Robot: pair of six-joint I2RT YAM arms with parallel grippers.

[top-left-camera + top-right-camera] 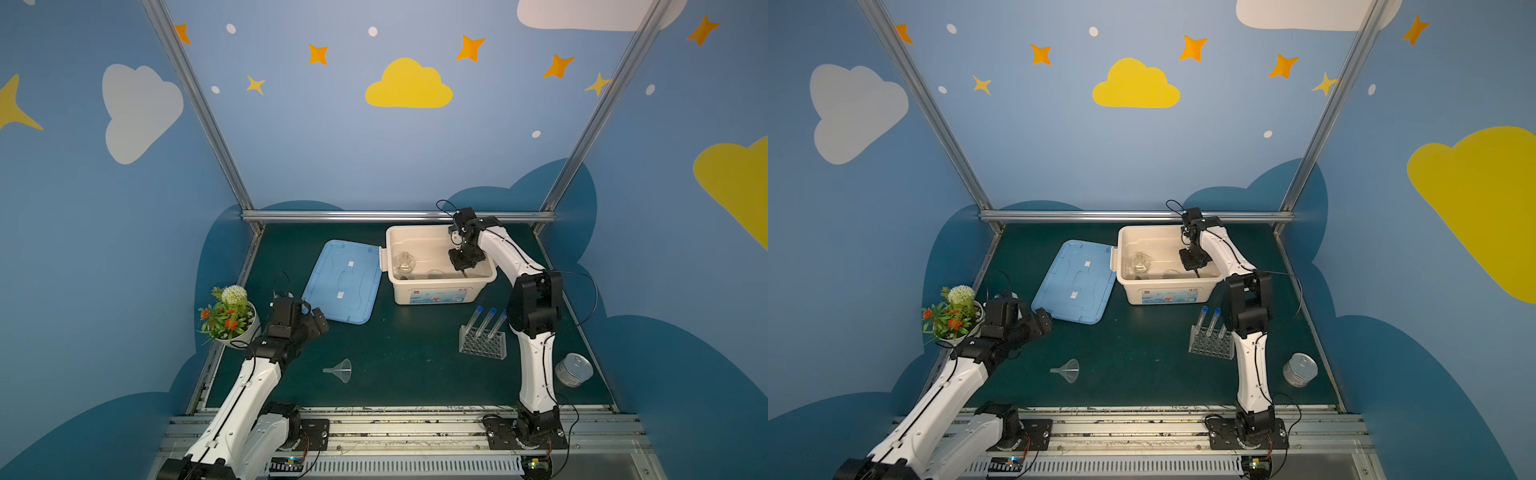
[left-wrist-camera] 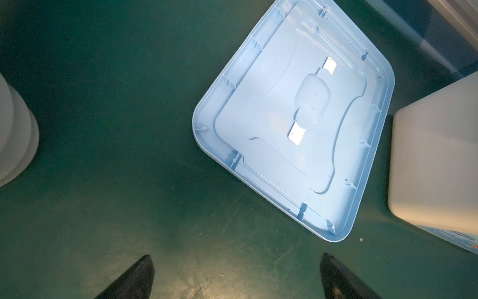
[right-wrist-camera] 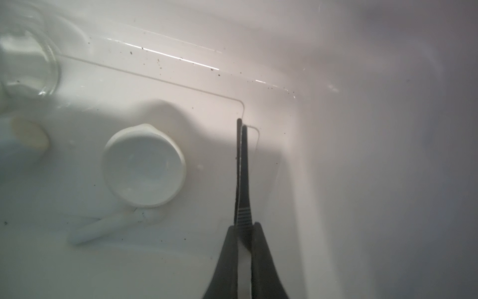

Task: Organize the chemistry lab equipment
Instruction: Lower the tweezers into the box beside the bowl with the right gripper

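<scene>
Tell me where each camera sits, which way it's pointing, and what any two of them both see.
Both top views: high above the robot's bases, facing down and forward over the table; both arms, left hand and right hand show.
Left wrist: above the table, facing down at the blue lid; only its open hand's fingertips show.
Right wrist: inside the bin, facing its floor, bowl and pestle; the hand shut on the tweezers shows.
Shared: left wrist and top views both see lid and bin.

Open mat (image 1: 407, 345) lies between lid (image 1: 343, 282) and rack (image 1: 482, 347); only the funnel (image 1: 343, 370) interrupts it.
</scene>
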